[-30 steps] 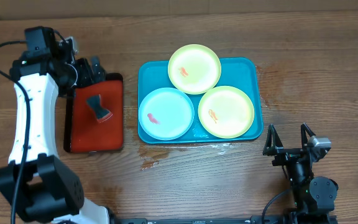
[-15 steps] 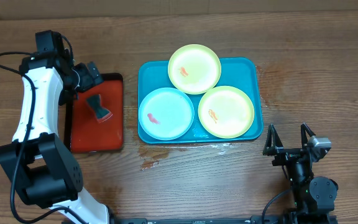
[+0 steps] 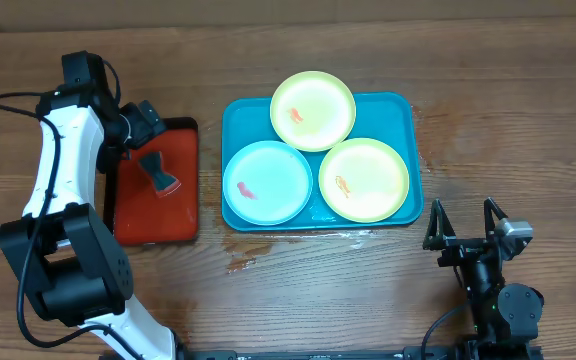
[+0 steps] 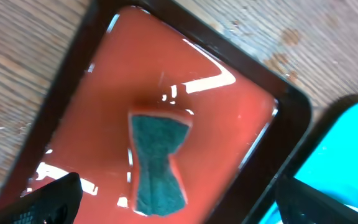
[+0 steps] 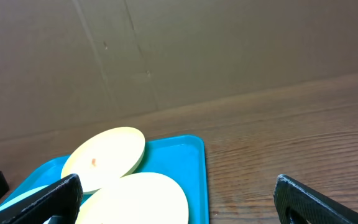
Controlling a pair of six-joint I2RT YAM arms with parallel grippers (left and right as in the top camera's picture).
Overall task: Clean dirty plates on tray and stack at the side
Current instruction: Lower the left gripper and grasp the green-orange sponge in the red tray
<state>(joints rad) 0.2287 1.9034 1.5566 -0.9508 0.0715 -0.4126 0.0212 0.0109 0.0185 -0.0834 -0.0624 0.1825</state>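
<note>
**Overhead view.** The large teal-blue rectangular plastic tray point(image 3: 243, 115) lies at the centre of the wooden surface point(image 3: 528, 120), its long axis running left to right, rounded corners and raised rim visible. It carries three round shallow plastic plates laid flat, face up, in a triangle. The far pale yellow-green plate point(image 3: 313, 110) overhangs the tray's far rim. The light blue plate point(image 3: 267, 182) sits at the near left. The near pale yellow-green plate point(image 3: 364, 180) sits at the near right. The three rims touch or nearly touch. Each plate bears one small red-orange smear near its middle.

Just left of the tray, apart from it, a smaller red tray with a dark rim point(image 3: 173, 215) has its long axis running near to far. An hourglass-shaped sponge with a dark green face point(image 3: 158, 172) lies on it. In the left wrist view the red floor is glossy.

The left hand point(image 3: 148, 120) hovers over the red tray's far end, fingers spread wide and holding nothing. The right hand point(image 3: 465, 225) is near the surface's near edge, right of the tray, fingers likewise apart.
</note>
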